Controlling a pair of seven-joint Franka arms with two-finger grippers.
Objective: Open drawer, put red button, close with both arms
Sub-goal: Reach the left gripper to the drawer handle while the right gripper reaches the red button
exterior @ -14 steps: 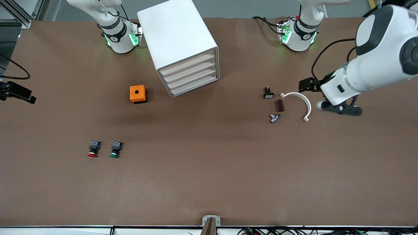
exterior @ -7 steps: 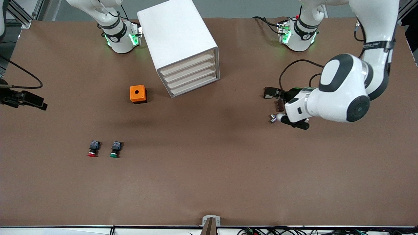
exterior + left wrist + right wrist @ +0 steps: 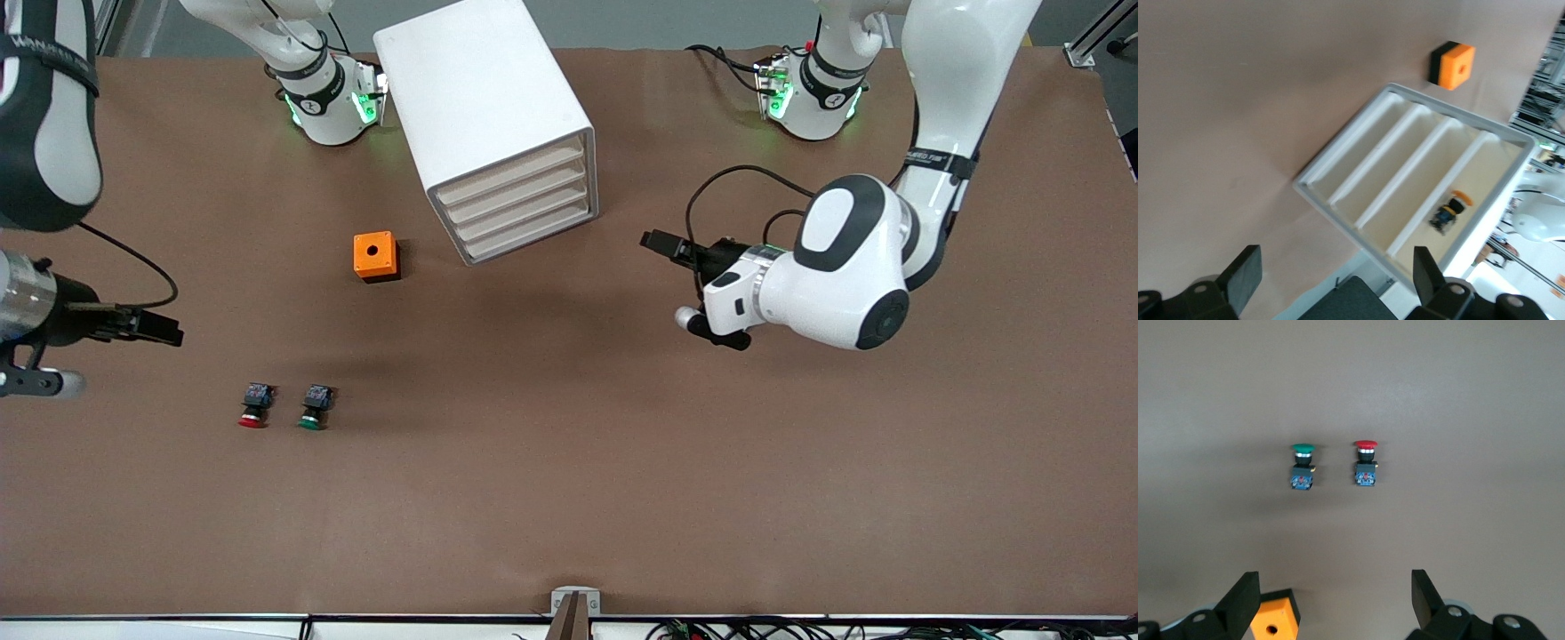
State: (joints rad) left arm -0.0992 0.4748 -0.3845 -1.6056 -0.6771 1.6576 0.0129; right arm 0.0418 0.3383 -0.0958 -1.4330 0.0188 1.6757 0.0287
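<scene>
The white drawer cabinet (image 3: 494, 124) is seen standing on the brown worktop (image 3: 569, 498) between the two arm bases, and all four of its drawer fronts are shown flush, none pulled out. The red button (image 3: 253, 405) is found well nearer the front camera than the cabinet, toward the right arm's end of the worktop, lying on its side with its red cap pointed at the camera edge; in the right wrist view the red button (image 3: 1365, 463) is shown clearly, untouched. Just beside it, on the side closer to the cabinet, the green button (image 3: 314, 407) is laid the same way, the two apart from each other. An orange box (image 3: 376, 256) with a round hole in its top is set between the buttons and the cabinet, near the cabinet's lower corner. The left claw (image 3: 662, 244) is held above the worktop in front of the drawers, toward the left arm's end, with its fingers (image 3: 1245, 277) spread wide and nothing between them. The right claw (image 3: 151, 327) is held over bare worktop near the buttons, farther from the cabinet than they are, its fingers (image 3: 1245, 599) likewise parted and empty.
</scene>
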